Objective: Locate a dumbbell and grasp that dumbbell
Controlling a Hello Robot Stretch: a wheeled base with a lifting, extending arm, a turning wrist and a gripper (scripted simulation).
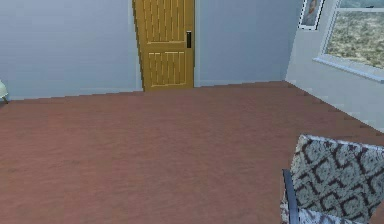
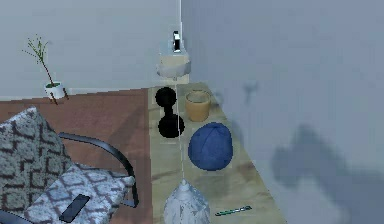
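Apparently located: 1 black dumbbell with 2 round ends [image 2: 168, 112] sits on the pale wooden table [image 2: 240, 185] set against the grey wall. It is just beside the tan round pot [image 2: 198, 104], on the pot's side toward the table's open edge, so likely reachable from the floor. 1 blue rounded lump [image 2: 210, 147] lies near the pot and may crowd the approach. State of the fingers: cannot tell.

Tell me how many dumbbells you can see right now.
1. A black dumbbell lies on the wooden table in the arm side view, just left of a tan pot and beyond a blue round thing. Others may be hidden behind the patterned chair.
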